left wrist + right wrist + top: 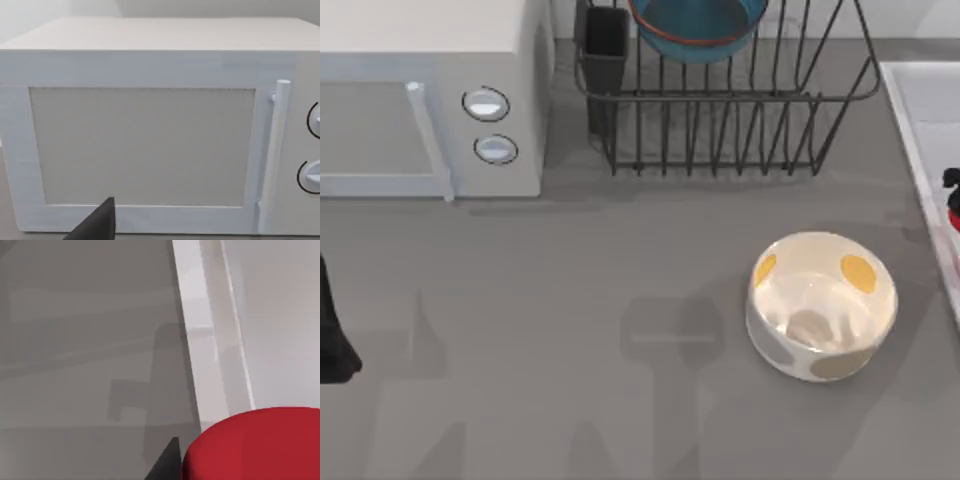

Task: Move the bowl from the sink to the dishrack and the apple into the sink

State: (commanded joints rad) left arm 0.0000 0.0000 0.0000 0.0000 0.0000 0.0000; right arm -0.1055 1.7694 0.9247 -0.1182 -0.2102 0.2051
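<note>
On the near-right part of the grey surface point(620, 300) sits the cream spotted bowl point(822, 305), upright, w/ orange and grey patches, well apart from everything else. At the left edge, a dark bit of the left arm point(332, 330) shows, parked near the surface's left side; one dark fingertip point(97, 225) pokes into the left wrist view, facing the white microwave point(150, 130) door; can't tell if those fingers are released or clenched. At the right edge lies the sink point(930, 150), pale rim running near-to-far. The right gripper point(952, 195) is over it, dark w/ a bit of red showing. Right wrist view: the apple point(255, 445) sits close under the camera, beside a dark fingertip point(167, 462), just over the sink rim; grip state can't be told. Farther back, the microwave fills the far-left. Far centre-right stands the dishrack point(740, 110), utensil cup point(606, 45) at its left corner, a blue bowl point(698, 28) resting inside it.
</note>
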